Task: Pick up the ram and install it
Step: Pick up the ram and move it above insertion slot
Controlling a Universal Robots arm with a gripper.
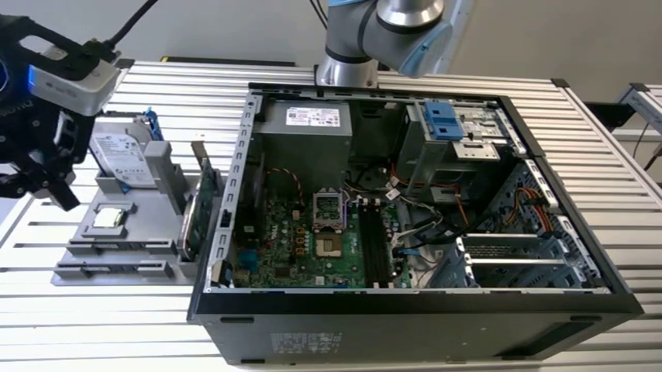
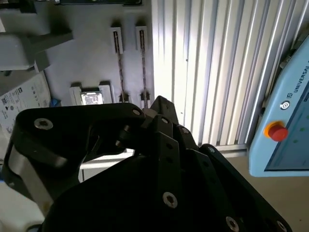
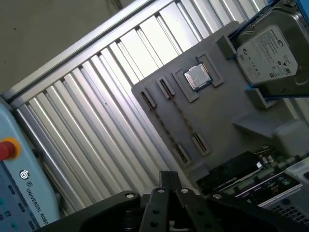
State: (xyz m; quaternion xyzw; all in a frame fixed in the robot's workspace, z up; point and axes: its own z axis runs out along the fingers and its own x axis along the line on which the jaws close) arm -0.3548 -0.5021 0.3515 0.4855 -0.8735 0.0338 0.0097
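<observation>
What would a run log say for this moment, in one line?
hand: above parts tray, beside open computer case | processor, hard drive: in tray

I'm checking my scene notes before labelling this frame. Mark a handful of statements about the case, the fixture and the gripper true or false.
The computer case lies open, motherboard showing. True.
The hard drive sits inside the case. False: it stands on the gray fixture beside the case.
The gripper is over the motherboard. False: it is by the gray fixture, at the exterior view's left.
A processor chip lies on the gray fixture. True.
</observation>
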